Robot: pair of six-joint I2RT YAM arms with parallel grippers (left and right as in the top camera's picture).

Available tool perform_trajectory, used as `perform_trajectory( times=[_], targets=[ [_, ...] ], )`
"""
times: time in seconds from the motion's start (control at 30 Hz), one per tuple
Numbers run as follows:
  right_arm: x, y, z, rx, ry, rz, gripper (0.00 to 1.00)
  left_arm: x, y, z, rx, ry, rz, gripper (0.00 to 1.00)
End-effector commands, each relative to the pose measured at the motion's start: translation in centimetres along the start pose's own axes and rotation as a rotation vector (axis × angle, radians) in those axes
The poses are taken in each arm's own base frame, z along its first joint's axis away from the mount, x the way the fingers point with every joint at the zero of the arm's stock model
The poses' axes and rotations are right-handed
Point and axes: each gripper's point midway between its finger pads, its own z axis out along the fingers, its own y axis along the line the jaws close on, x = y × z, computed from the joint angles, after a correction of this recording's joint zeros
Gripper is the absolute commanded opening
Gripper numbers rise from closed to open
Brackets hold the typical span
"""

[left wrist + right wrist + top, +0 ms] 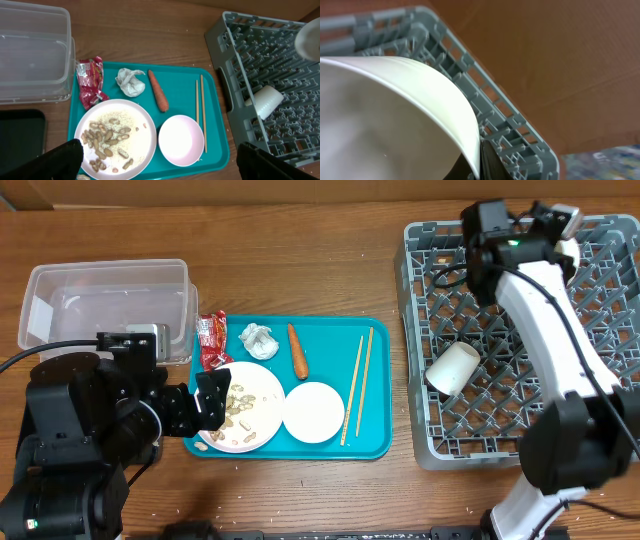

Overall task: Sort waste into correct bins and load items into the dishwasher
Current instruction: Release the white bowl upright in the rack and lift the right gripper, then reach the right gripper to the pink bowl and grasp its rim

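White bowl [395,115] pinched at rim by right gripper [479,167], closed tight; dish rack [520,135] far corner directly beneath fingertips. Left gripper [212,402] spread wide, empty, over plate [265,395], well apart.

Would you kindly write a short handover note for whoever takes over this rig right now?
Left gripper open, above the plate of scraps on the teal tray.
Right gripper shut on a white bowl, over the rack's far side.
Done: a cup lies in the rack.
Left: wrapper, tissue, carrot and scraps to the tub or black tray; plate, small bowl, chopsticks to the rack.
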Motion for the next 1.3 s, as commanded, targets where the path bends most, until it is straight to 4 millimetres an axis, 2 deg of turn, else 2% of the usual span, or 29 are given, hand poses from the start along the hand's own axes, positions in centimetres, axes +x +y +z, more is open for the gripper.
perform_trajectory(
  times=[0.0, 0.27, 0.4, 0.87, 0.9, 0.93, 1.0, 1.03, 1.07, 1.17, 1.27],
  targets=[
    [0.2, 0.2, 0.5, 0.063, -0.02, -0.035, 0.04, -0.5, 0.1, -0.3, -0.009, -0.016, 0.028, 1.0],
    [2.3, 3.4, 2.2, 0.089, 0.013, -0.148, 0.04, -0.5, 0.1, -0.3, -0.009, -0.016, 0.028, 1.0],
    [3.5, 4.9, 2.3, 0.094, 0.023, -0.219, 0.04, -0.5, 0.1, -0.3, -0.009, -0.016, 0.028, 1.0],
    [4.1, 7.7, -1.9, 0.013, -0.036, -0.282, 0.06, -0.5, 0.1, -0.3, -0.009, -0.016, 0.028, 1.0],
    [4.1, 7.8, -2.2, 0.009, -0.041, -0.288, 0.08, -0.5, 0.1, -0.3, -0.009, -0.016, 0.028, 1.0],
    [4.3, 8.0, -2.8, 0.002, -0.049, -0.306, 0.17, -0.5, 0.1, -0.3, -0.009, -0.016, 0.028, 1.0],
    [4.5, 8.2, -3.6, -0.007, -0.059, -0.333, 0.45, -0.5, 0.1, -0.3, -0.009, -0.016, 0.028, 1.0],
    [4.6, 8.4, -4.1, -0.011, -0.066, -0.346, 0.63, -0.5, 0.1, -0.3, -0.009, -0.016, 0.028, 1.0],
    [4.7, 8.5, -4.4, -0.019, -0.067, -0.348, 0.69, -0.5, 0.1, -0.3, -0.009, -0.016, 0.028, 1.0],
    [4.8, 8.5, -5.7, -0.093, -0.019, -0.323, 0.71, -0.5, 0.1, -0.3, -0.009, -0.016, 0.028, 1.0],
    [4.2, 8.0, -7.4, -0.219, 0.06, -0.241, 0.71, -0.5, 0.1, -0.3, -0.009, -0.016, 0.028, 1.0]
  ],
)
